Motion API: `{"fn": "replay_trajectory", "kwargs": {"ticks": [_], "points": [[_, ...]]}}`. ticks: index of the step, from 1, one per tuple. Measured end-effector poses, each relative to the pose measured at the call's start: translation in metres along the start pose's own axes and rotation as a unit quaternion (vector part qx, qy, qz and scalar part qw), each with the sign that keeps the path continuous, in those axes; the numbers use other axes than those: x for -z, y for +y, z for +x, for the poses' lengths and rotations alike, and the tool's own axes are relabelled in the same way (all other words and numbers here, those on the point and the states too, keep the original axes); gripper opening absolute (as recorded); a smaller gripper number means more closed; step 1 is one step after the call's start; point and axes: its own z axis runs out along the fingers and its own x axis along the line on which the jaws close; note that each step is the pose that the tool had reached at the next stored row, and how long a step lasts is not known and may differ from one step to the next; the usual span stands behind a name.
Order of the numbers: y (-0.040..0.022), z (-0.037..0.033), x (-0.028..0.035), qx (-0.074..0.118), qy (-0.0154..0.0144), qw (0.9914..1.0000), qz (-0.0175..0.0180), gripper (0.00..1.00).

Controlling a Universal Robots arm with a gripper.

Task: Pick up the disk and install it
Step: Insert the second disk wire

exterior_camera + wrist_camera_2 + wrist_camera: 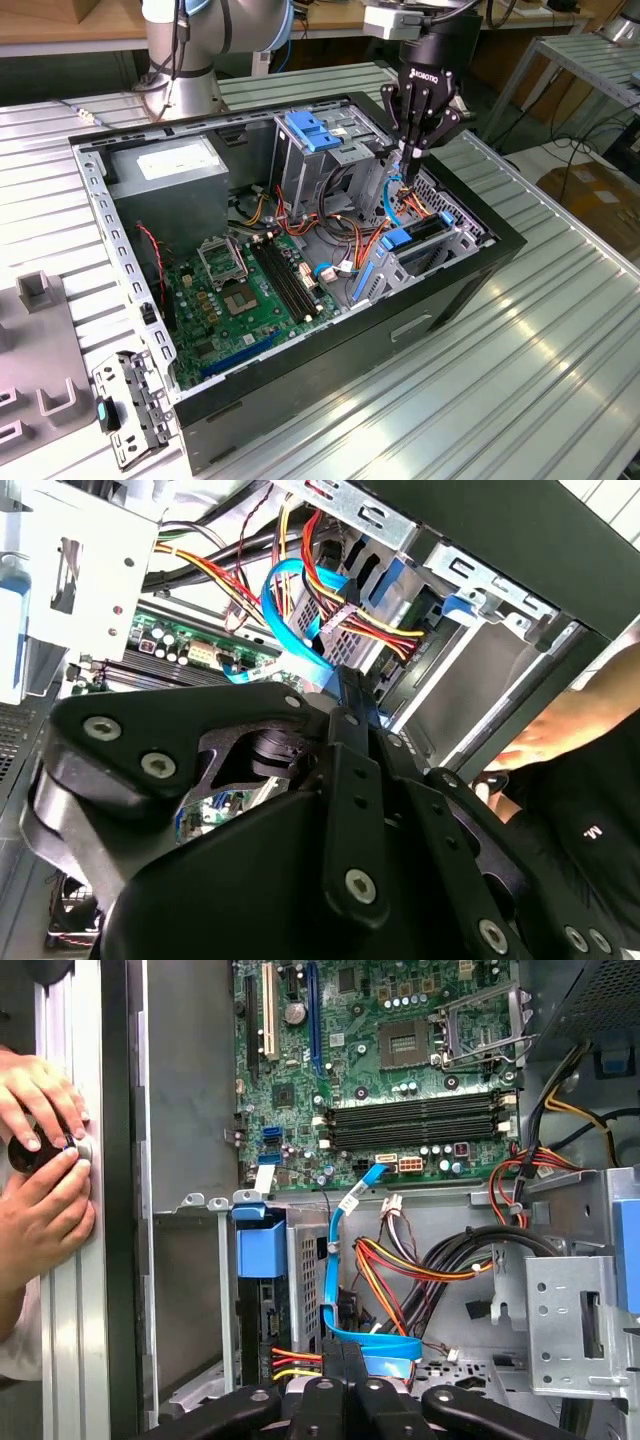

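Now the claw [413, 150] hangs over the open computer case [300, 400], fingers nearly together and pinching something thin, tips down among the cables beside the blue ribbon cable [345, 1260]. Just below and beside it sits the disk [412, 238], standing on edge in its bay with its blue bracket [262, 1250] up, apparently already slotted home. The first wrist view adds what the exterior view lacks: a person's hands [40, 1160] resting on the table rail outside the case, well apart from the claw, and the motherboard [400, 1060] laid out beyond the bay.
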Motion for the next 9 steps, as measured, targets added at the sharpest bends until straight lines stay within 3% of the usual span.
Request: {"fn": "replay_trajectory", "kwargs": {"ticks": [4, 7, 8, 9], "points": [[0.0, 0.0, 0.0, 0.0, 0.0002, 1.0, 0.0, 0.11], [0.0, 0.0, -0.0002, 0.0, 0.0074, 0.99997, 0.0004, 0.11], [0.0, -0.0002, -0.0005, -0.001, 0.0207, 0.99979, 0.0011, 0.17], [0.0, -0.0004, -0.001, -0.002, 0.0301, 0.99954, 0.0016, 0.24]]}}
